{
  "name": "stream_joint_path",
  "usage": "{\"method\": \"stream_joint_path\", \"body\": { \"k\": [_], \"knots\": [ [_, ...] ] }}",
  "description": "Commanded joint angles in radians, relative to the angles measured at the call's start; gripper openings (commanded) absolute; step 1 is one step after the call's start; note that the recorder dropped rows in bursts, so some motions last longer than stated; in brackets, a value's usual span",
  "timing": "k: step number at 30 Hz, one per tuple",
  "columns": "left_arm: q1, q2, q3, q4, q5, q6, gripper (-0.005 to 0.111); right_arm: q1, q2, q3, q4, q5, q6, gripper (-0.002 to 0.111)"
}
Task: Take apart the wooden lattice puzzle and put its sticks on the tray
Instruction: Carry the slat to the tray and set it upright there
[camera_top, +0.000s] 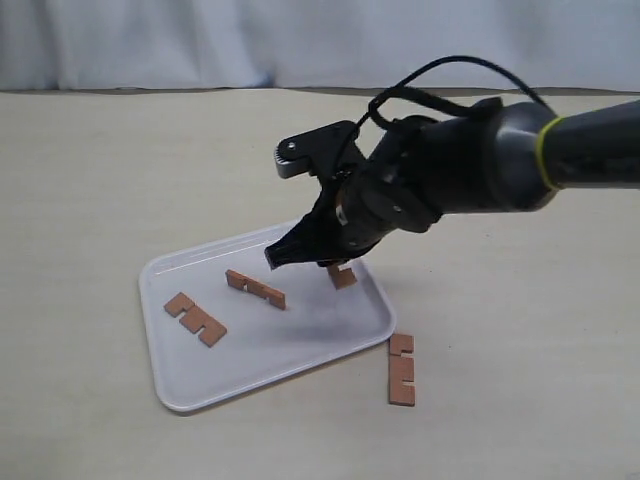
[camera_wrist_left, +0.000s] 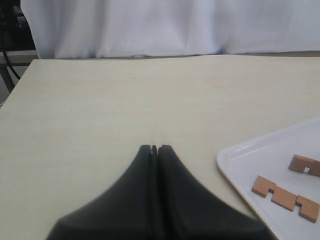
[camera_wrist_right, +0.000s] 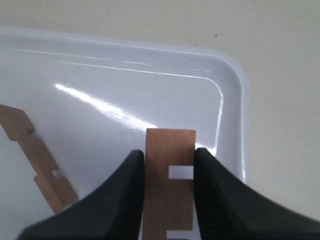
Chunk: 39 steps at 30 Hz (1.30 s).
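Note:
No joined lattice puzzle shows; the sticks lie apart. My right gripper (camera_wrist_right: 169, 152) hangs over the far right corner of the white tray (camera_top: 260, 372), shut on one notched stick (camera_wrist_right: 170, 165) whose end pokes past the fingertips; that stick (camera_top: 341, 275) peeks out under the gripper. Two sticks lie on the tray, one at the left (camera_top: 195, 318) and one in the middle (camera_top: 256, 289). Another stick (camera_top: 401, 369) lies on the table just off the tray's near right corner. My left gripper (camera_wrist_left: 154, 147) is shut on nothing, above bare table left of the tray (camera_wrist_left: 240, 155).
The beige table (camera_top: 100, 180) spreads around the tray, with a white curtain (camera_top: 200, 40) along its far edge. The right arm (camera_top: 480, 160) stretches in from the right above the tray's far corner. Only the left wrist view shows the left arm.

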Motion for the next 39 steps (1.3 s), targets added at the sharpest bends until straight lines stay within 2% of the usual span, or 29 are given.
{"method": "stream_joint_path", "body": {
  "k": [1, 10, 18, 24, 32, 39],
  "knots": [
    [0.000, -0.002, 0.003, 0.001, -0.007, -0.002, 0.000, 0.006, 0.092, -0.058, 0.021, -0.015, -0.008, 0.005],
    [0.000, -0.002, 0.003, 0.001, -0.007, -0.002, 0.000, 0.133, 0.115, -0.113, 0.036, -0.050, -0.008, 0.006],
    [0.000, -0.002, 0.003, 0.001, -0.010, -0.002, 0.000, 0.133, 0.115, -0.113, 0.051, -0.014, 0.003, 0.045],
    [0.000, -0.002, 0.003, 0.001, -0.010, -0.002, 0.000, 0.133, 0.101, -0.113, 0.049, -0.009, 0.006, 0.062],
    [0.000, -0.002, 0.003, 0.001, -0.010, -0.002, 0.000, 0.133, -0.029, -0.114, 0.009, 0.123, -0.008, 0.064],
    [0.000, -0.002, 0.003, 0.001, -0.010, -0.002, 0.000, 0.133, -0.141, -0.112, -0.042, 0.446, -0.008, 0.064]
  ]
}}
